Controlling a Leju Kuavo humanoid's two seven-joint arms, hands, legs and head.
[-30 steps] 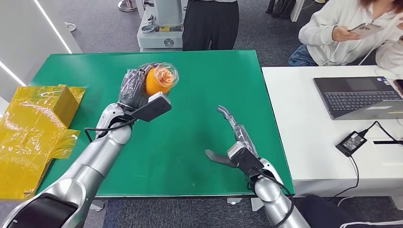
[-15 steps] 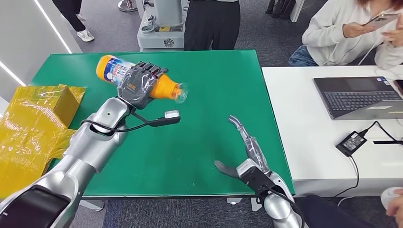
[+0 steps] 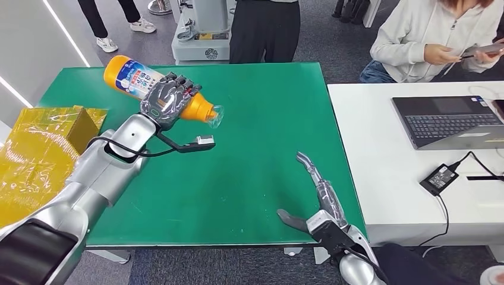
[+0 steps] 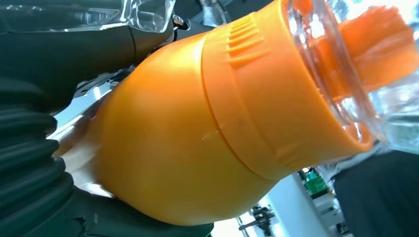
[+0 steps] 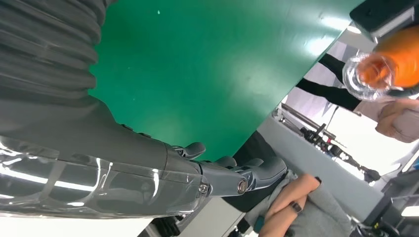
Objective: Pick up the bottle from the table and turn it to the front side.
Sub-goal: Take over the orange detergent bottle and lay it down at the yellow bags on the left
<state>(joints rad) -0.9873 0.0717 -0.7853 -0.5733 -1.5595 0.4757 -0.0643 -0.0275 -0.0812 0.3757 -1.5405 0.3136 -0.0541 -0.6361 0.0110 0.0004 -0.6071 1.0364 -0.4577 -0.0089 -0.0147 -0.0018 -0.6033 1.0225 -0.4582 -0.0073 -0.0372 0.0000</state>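
Observation:
An orange bottle [image 3: 132,80] with a white and blue label and a clear cap hangs lying on its side above the far left of the green table [image 3: 261,119]. My left hand [image 3: 166,101] grips it around the middle, cap end pointing right. Up close in the left wrist view, the bottle's orange shoulder [image 4: 197,128] and clear cap show, with my dark fingers [image 4: 74,44] wrapped around it. My right hand [image 3: 318,199] hovers open over the table's near right corner, fingers stretched out and holding nothing. The right wrist view shows that hand [image 5: 197,173] over the green surface and the bottle's cap [image 5: 368,74] far off.
Yellow wrapped boxes [image 3: 41,154] sit at the table's left edge. A white desk [image 3: 392,178] with a laptop [image 3: 451,122] and a power adapter [image 3: 438,177] stands to the right. A seated person [image 3: 434,41] and a standing person [image 3: 264,29] are beyond the table.
My left hand has turned the bottle from cap-toward-camera to lying sideways with the label showing, and carried it left and farther back. My right hand has drawn back toward the near edge.

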